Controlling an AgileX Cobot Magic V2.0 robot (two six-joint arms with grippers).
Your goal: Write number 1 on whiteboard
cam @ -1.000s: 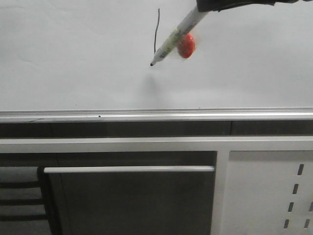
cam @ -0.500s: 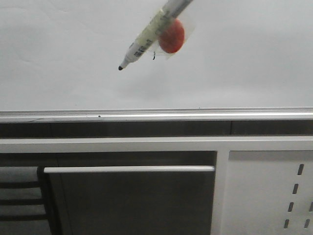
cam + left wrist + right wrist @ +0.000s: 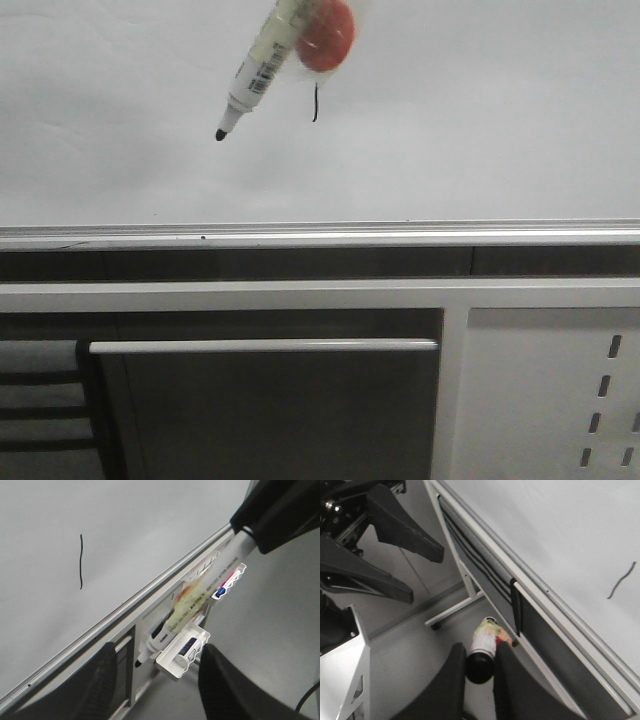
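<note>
Front view: the marker pen (image 3: 262, 62) slants across the whiteboard (image 3: 480, 130), tip down-left, off the surface. Just right of it, the number 1 (image 3: 315, 103) runs near-vertical, partly hidden. Right gripper (image 3: 479, 667) jaws clamp the pen; left gripper (image 3: 155, 680) jaws gape.

A marker pen (image 3: 258, 68) slants down from the upper edge of the front view, its black tip (image 3: 220, 134) pointing lower left. A red round piece (image 3: 325, 33) sits against the pen's barrel. Lower down stands a white metal frame (image 3: 300, 295) with a dark panel (image 3: 270, 415) and, at the right, a white perforated panel (image 3: 540, 400).
</note>
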